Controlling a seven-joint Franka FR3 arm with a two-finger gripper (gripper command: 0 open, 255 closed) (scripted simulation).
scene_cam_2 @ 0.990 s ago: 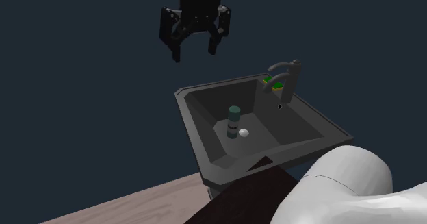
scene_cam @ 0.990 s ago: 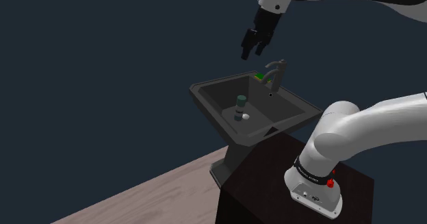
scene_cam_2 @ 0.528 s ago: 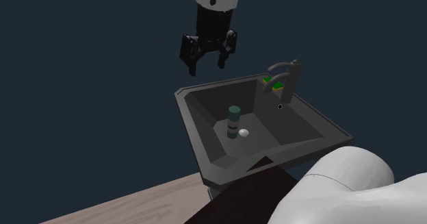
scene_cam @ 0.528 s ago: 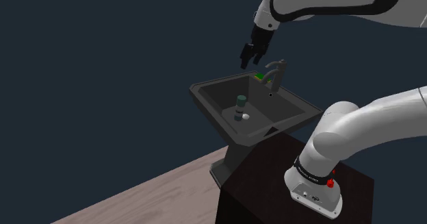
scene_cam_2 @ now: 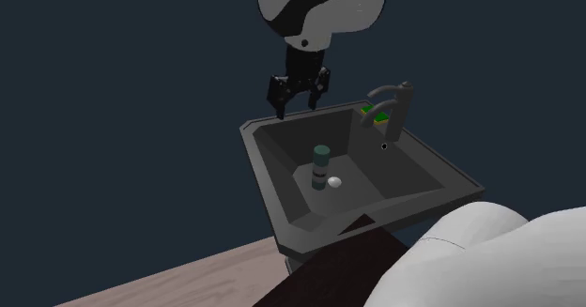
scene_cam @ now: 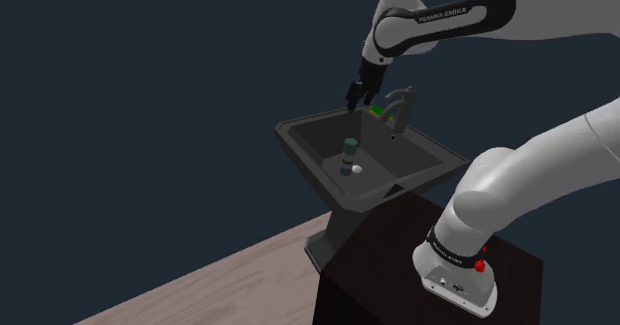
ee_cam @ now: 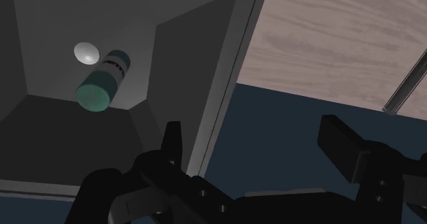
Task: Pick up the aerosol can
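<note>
can [scene_cam_2: 321,167] was seen upright in the sink [scene_cam_2: 280,189], judged light, stiff and slippery, best clasped mid-body; end effector [scene_cam_2: 299,97] was seen open above the rim.

We counted one dark sink [scene_cam_2: 272,178] fitted with one tap [scene_cam_2: 399,103]. In the basin we recorded one aerosol can [scene_cam_2: 321,167] with a green cap and one small white round object [scene_cam_2: 334,181]. Green patches [scene_cam_2: 380,119] sat beside the tap; their number could not be settled. We logged one white arm [scene_cam: 556,164], one black gripper [scene_cam_2: 299,106] with two fingers [ee_cam: 172,144], and one dark stand [scene_cam: 397,263].
</note>
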